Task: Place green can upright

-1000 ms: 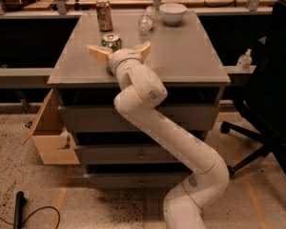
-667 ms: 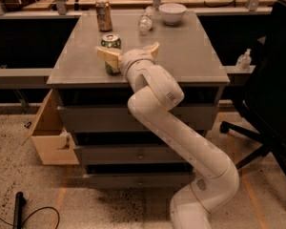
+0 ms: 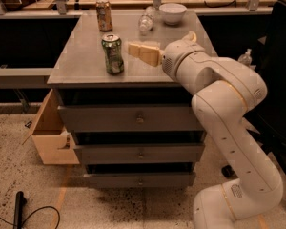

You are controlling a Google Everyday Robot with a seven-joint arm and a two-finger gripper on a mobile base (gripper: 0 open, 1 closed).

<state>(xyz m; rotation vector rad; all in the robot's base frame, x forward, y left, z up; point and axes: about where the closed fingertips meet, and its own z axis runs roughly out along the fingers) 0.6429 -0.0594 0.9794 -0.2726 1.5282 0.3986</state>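
Observation:
The green can (image 3: 113, 54) stands upright on the grey cabinet top (image 3: 81, 63), near its front edge. It has a green and white label and a silver top. My gripper (image 3: 162, 42) is just to the right of the can and apart from it. It is open and empty. One tan finger (image 3: 144, 52) points left toward the can and the other (image 3: 192, 36) sticks up behind the wrist.
An orange-gold can (image 3: 104, 15), a clear plastic bottle (image 3: 146, 21) lying down and a white bowl (image 3: 172, 12) are at the back of the top. A cardboard box (image 3: 50, 132) stands open left of the drawers. A black cable (image 3: 19, 209) lies on the floor.
My gripper has drawn back from the green can to the right. The can now stands alone and upright on the top.

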